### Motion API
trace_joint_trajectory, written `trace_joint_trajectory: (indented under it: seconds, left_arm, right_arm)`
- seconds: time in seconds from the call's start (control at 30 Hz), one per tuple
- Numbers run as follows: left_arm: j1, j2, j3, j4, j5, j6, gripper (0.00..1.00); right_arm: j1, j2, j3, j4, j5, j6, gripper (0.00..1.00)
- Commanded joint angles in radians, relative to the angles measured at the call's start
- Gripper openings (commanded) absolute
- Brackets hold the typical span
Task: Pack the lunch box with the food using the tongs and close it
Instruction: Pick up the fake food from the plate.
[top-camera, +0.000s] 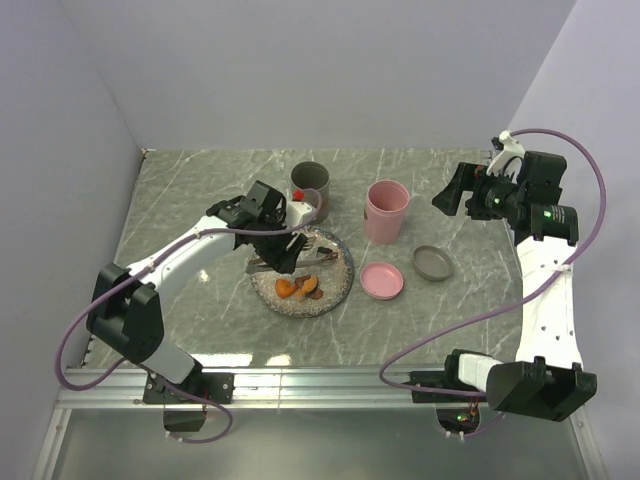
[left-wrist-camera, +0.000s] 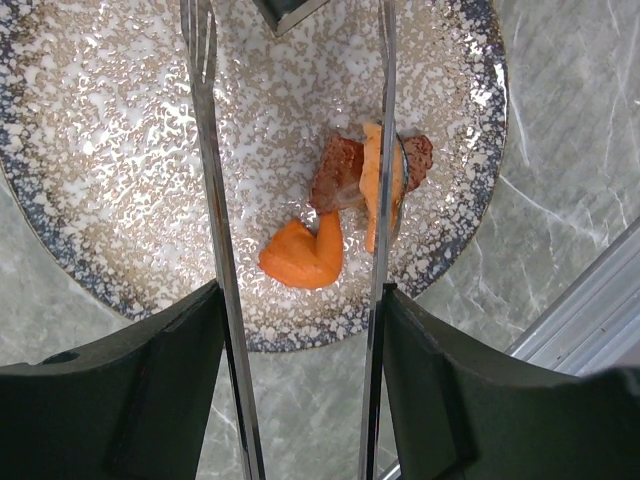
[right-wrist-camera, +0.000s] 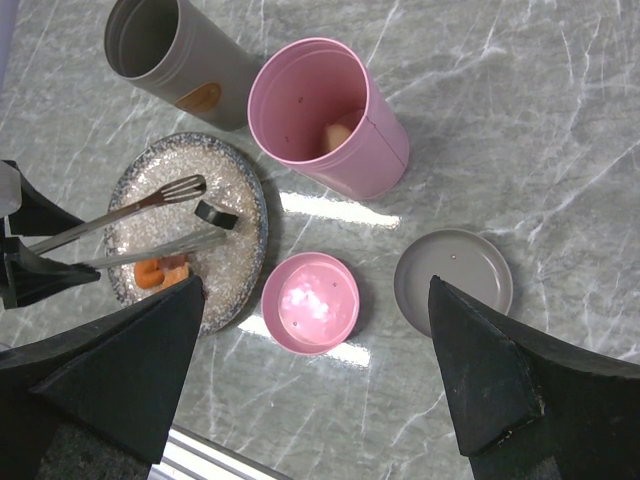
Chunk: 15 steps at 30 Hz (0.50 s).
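Left claw (top-camera: 280, 246) part-closed on the tongs (left-wrist-camera: 214, 230), whose arms are spread. An orange chunk (left-wrist-camera: 305, 256) lies between them, about halfway from the plate's (left-wrist-camera: 100, 150) centre to its 7–8 o'clock rim in the top view. Beige ball (right-wrist-camera: 335, 136) in the pink cup (right-wrist-camera: 375, 150), 2 o'clock of the plate. Right claw (top-camera: 455, 190) spread wide, empty, above the surface (top-camera: 200, 200).
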Motion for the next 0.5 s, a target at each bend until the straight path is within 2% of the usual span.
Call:
trace_joint_trajectory:
  seconds: [0.0, 0.47]
  left_arm:
    - [-0.004, 0.007, 0.008, 0.054, 0.009, -0.008, 0.65]
    - [-0.018, 0.044, 0.007, 0.080, 0.015, -0.029, 0.58]
  right_arm:
    - [-0.009, 0.011, 0.029, 0.017, -0.009, -0.010, 1.00]
    - [-0.009, 0.021, 0.018, 0.021, -0.018, -0.012, 1.00]
